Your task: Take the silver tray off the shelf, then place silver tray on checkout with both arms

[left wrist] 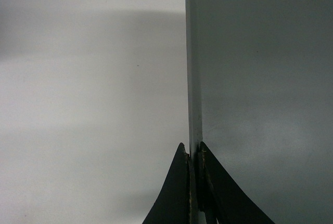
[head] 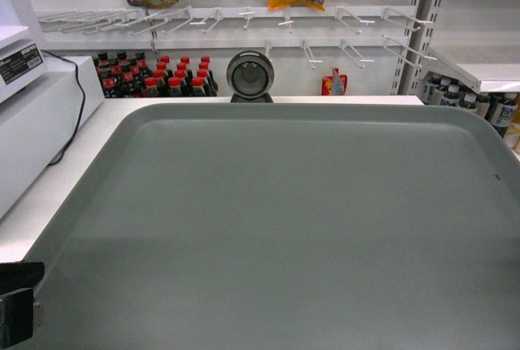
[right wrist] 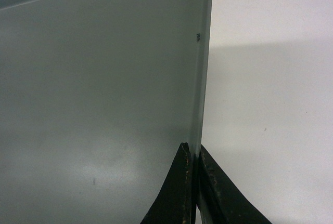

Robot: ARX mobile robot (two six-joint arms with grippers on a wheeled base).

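Bright even light; soft shadow beside silver tray [right wrist: 104, 104]; wrist views slightly soft.

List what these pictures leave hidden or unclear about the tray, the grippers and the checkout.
- Silver tray: near edge cut off by the head view's bottom; whether it rests on the checkout cannot be told.
- Right gripper: out of the head view; only fingertips show in its wrist view.
- Left gripper: body cut off by the frame.
- Scanner: base hidden behind the tray's far rim.

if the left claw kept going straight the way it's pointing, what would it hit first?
Nothing obvious. The left claw, shut on the silver tray rim, points along that edge over the white checkout; its path looks free, though depth is unclear.
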